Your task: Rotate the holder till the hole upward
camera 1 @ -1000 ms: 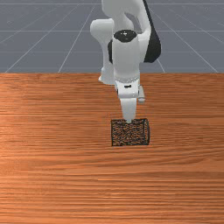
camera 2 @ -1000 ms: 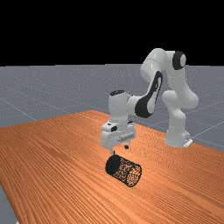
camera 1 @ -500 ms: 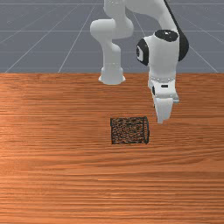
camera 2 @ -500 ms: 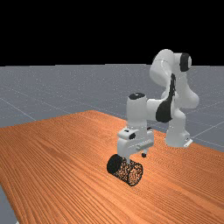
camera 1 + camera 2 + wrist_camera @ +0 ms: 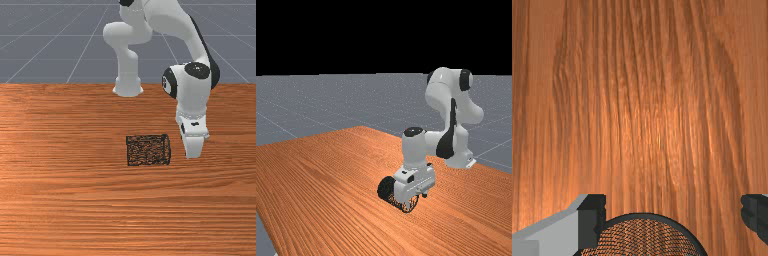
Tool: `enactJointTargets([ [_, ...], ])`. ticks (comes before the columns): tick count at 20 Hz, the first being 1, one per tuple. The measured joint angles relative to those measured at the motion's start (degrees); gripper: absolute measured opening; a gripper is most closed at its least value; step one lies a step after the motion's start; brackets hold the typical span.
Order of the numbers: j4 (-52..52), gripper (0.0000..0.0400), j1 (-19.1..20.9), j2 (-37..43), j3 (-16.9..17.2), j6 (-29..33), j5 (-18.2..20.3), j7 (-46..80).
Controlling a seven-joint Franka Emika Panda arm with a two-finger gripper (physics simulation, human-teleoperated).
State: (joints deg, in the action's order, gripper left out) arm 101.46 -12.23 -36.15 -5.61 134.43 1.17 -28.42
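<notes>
The gripper [image 5: 416,199] is low beside the holder's ring-shaped end in the far view, hiding part of the mesh. In the wrist view the gripper [image 5: 674,218] has its fingers wide apart, and the rim of the holder [image 5: 647,240] curves in near them, untouched as far as I can tell. The holder, a black mesh cylinder, lies on its side: in the front view the holder [image 5: 148,150] is just left of the hand, and in the far view the holder [image 5: 387,189] has its dark end at left.
Orange-brown wooden table [image 5: 65,200] extends around the holder on all sides. The arm's base [image 5: 458,159] stands at the table's far edge, at the far view's right.
From above the holder, my hand has moved to the front view's right, beyond the ring-shaped end, then come down and forward. The holder has shifted only very slightly and still lies on its side.
</notes>
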Motion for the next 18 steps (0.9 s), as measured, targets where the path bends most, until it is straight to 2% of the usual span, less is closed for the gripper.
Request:
enactJointTargets([
  [1,0.36,0.04,-1.71,-0.23,1.83,1.86,-2.56,2.3],
  [3,-2.32,0.04,-1.9,-1.73,2.19,0.49,-2.93,2.44],
  [4,-4.71,0.04,-3.17,-2.93,3.56,-1.6,-4.77,4.08],
  [5,-19.68,0.04,-10.02,-11.17,10.52,-18.83,-13.92,9.76],
  [6,-4.43,0.04,-2.35,-2.92,2.03,-0.34,-2.85,2.82],
  [10,-12.12,0.04,-10.31,-6.84,5.91,-7.95,-9.31,11.82],
  [13,-20.15,0.04,-15.23,-11.19,7.52,-14.82,-12.24,16.65],
  [18,-30.11,0.04,-20.7,-17.85,10.93,-24.67,-17.18,20.99],
])
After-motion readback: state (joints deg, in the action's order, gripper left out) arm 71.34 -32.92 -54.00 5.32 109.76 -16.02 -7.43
